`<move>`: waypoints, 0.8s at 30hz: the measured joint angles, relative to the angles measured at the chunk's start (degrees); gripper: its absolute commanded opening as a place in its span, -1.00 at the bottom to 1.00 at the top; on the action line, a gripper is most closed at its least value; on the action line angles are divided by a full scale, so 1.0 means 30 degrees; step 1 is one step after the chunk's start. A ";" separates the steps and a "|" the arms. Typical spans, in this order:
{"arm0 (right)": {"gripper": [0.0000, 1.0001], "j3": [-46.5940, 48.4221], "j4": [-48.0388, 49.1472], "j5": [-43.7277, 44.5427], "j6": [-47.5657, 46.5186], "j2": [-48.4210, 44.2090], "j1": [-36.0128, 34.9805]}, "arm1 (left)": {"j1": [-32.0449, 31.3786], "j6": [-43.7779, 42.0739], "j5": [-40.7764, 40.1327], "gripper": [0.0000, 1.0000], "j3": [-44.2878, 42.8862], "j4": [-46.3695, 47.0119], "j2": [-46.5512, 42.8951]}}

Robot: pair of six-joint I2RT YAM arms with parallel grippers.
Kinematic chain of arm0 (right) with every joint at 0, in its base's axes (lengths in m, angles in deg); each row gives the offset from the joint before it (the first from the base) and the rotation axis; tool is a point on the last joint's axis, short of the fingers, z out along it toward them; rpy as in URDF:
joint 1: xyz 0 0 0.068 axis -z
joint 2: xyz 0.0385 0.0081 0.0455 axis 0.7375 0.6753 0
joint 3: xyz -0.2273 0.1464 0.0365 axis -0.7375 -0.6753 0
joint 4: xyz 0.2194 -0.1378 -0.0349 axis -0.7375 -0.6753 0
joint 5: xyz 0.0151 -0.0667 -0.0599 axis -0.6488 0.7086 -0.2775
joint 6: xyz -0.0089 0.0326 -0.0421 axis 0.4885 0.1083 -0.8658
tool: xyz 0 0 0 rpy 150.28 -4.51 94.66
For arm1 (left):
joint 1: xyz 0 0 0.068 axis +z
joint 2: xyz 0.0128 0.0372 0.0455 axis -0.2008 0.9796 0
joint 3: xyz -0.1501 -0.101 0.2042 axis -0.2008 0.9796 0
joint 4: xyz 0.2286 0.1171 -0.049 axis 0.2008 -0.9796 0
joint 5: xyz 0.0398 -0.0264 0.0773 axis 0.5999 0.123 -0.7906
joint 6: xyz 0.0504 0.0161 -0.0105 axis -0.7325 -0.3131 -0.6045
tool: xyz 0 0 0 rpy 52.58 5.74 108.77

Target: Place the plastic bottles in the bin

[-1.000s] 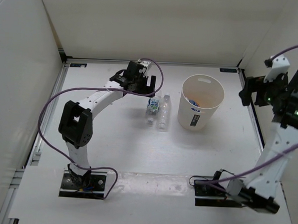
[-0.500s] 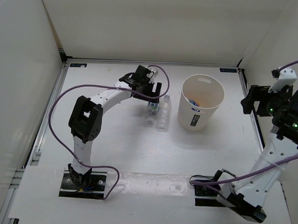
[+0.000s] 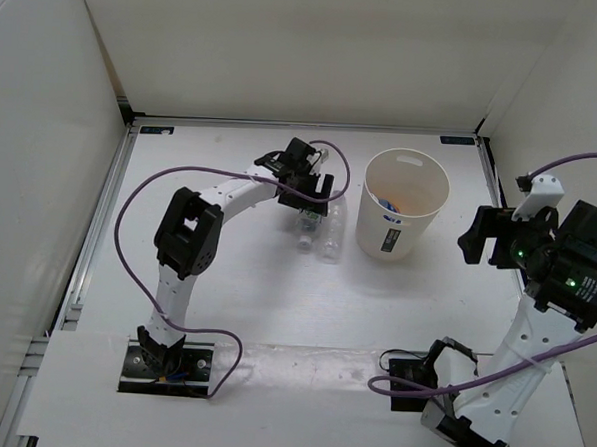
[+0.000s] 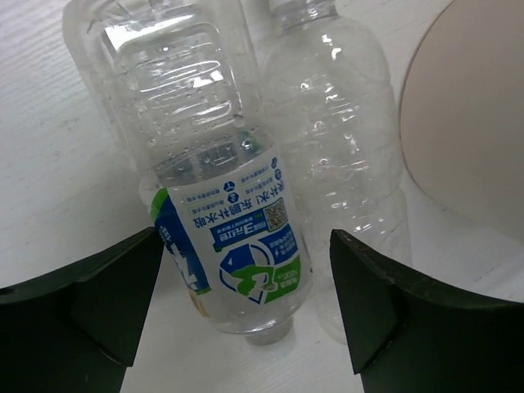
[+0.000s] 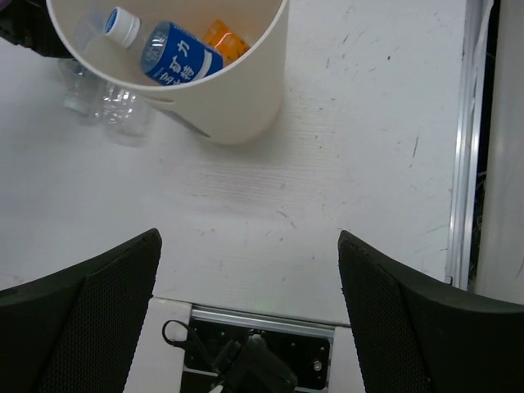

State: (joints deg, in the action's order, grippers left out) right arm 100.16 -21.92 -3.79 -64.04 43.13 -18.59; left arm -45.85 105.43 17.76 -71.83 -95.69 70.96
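White tabletop (image 3: pixel 225 280) inside a pale enclosure holds the job part done: one blue-labelled bottle (image 5: pixel 168 53) already lies in the cream bin (image 3: pixel 388 233). Two more lie touching side by side just left of it, a blue-and-green-labelled bottle (image 4: pixel 225 246) and a label-free bottle (image 4: pixel 344 147) on the bin side. The step in hand looks like the pickup of the labelled one. The left gripper (image 4: pixel 246 282) hangs over its labelled end, fingers spread wide on either side and gripping nothing, so it needs to lower and close without catching the neighbour; the right gripper (image 5: pixel 250 295) hovers wide apart and empty right of the bin.
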 measured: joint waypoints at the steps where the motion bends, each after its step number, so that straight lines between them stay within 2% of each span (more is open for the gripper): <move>1: 0.80 -0.0058 -0.0211 0.0029 0.0102 -0.0153 -0.0102 | -0.0015 0.0102 0.0109 0.71 0.0000 -0.0029 0.0080; 6: 0.80 -0.0393 -0.0845 0.0197 0.0342 -0.1100 -0.0765 | 0.0240 0.0947 0.1035 0.30 0.0299 0.0160 0.0233; 7: 0.80 -0.0495 -0.0903 0.0270 0.0437 -0.1282 -0.0947 | 0.0342 0.1115 0.1246 0.17 0.0401 0.0299 0.0226; 8: 0.80 -0.0590 -0.0933 0.0328 0.0503 -0.1384 -0.1100 | 0.0444 0.1246 0.1421 -0.06 0.0517 0.0452 0.0204; 12: 0.80 -0.0925 -0.0969 0.0459 0.1158 -0.1384 -0.1705 | 0.1013 0.1647 0.2302 -0.29 0.0743 0.1122 -0.0240; 15: 0.80 -0.1268 -0.0882 0.0634 0.1785 -0.1246 -0.2157 | 0.1428 0.1566 0.2200 -0.31 0.0969 0.1180 -0.0583; 16: 0.80 -0.1384 -0.0831 0.0707 0.1996 -0.1166 -0.2317 | 0.1596 0.1566 0.2149 -0.20 0.1064 0.1195 -0.0663; 17: 0.80 -0.1486 -0.0772 0.0758 0.2186 -0.1100 -0.2470 | 0.1763 0.1530 0.2120 -0.01 0.1144 0.1173 -0.0721; 18: 0.80 -0.1581 -0.0721 0.0794 0.2382 -0.1013 -0.2623 | 0.1887 0.1508 0.2069 0.38 0.1151 0.1166 -0.0736; 20: 0.80 -0.1639 -0.0656 0.0889 0.2645 -0.0852 -0.2929 | 0.2127 0.1384 0.1938 0.57 0.1151 0.1246 -0.0758; 23: 0.80 -0.1734 -0.0306 0.1056 0.2987 -0.0743 -0.3300 | 0.2353 0.1428 0.1814 1.00 0.1151 0.1333 -0.0765; 24: 0.80 -0.1741 -0.0262 0.1137 0.3053 -0.0736 -0.3402 | 0.2361 0.1392 0.1778 1.00 0.1151 0.1362 -0.0772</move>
State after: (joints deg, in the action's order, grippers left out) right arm 94.93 -22.71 -0.38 -54.88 40.92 -28.80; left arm -38.77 109.60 23.09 -68.38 -91.60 68.65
